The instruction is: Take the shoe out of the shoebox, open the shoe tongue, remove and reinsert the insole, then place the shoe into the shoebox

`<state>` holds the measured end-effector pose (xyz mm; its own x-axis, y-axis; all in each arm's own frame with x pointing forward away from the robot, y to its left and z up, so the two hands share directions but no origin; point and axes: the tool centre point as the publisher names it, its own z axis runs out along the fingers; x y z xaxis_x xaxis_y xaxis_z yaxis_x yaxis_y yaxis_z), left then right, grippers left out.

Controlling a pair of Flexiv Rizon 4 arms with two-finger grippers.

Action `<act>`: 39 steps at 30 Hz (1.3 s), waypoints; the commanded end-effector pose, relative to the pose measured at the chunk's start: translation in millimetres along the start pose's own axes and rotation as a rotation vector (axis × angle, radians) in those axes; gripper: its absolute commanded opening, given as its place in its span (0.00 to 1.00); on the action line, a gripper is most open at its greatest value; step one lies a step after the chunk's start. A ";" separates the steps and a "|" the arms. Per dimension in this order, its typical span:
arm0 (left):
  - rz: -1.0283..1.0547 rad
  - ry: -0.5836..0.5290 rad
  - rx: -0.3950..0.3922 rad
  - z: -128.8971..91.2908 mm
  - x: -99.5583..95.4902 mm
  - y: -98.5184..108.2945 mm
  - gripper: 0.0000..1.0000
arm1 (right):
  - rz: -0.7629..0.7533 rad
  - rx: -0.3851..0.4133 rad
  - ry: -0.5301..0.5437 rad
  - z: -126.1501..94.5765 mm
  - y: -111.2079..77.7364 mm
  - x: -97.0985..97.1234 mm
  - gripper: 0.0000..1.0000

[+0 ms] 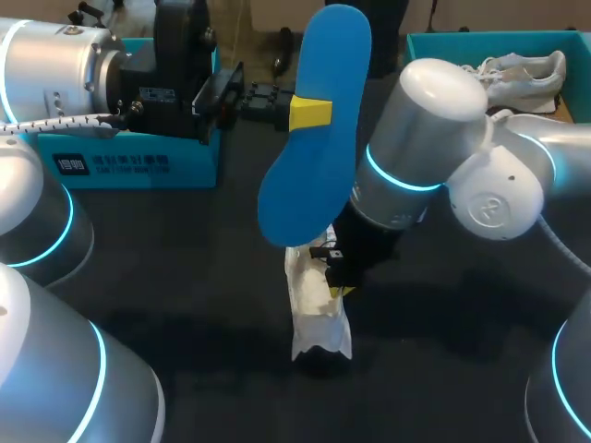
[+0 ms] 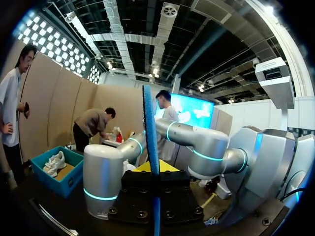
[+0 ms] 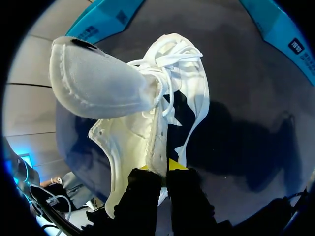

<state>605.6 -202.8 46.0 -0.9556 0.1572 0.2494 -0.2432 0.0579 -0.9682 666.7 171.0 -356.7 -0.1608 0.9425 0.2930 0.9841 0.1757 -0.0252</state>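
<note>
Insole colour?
The insole is plain blue. It shows best in the head view, held up in the left gripper.

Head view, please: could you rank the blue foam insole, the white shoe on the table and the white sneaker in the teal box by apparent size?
1. Blue foam insole, largest, though held nearer the camera.
2 and 3. White shoe on the table and white sneaker in the teal box: alike, both partly hidden; unranked.
</note>
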 end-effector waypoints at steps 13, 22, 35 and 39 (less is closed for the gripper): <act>0.000 0.001 -0.001 1.8 -1.2 0.0 0.00 | -0.037 -0.042 0.091 -47.6 -10.9 0.0 1.00; 0.000 0.001 -0.001 1.8 -1.2 0.0 0.00 | -0.011 -0.020 0.204 -82.4 -8.8 -9.4 1.00; 0.000 0.001 -0.001 1.8 -1.2 0.0 0.00 | -0.017 -0.066 0.332 -91.6 -1.3 -12.0 1.00; 0.000 0.001 -0.001 1.8 -1.2 0.0 0.00 | -0.020 -0.131 0.511 -112.5 6.8 -18.3 1.00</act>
<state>605.6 -202.8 46.1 -0.9556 0.1572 0.2494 -0.2432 0.0578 -0.9682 689.3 144.4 -256.2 -0.1550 0.7994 0.5805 0.9865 0.1568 0.0474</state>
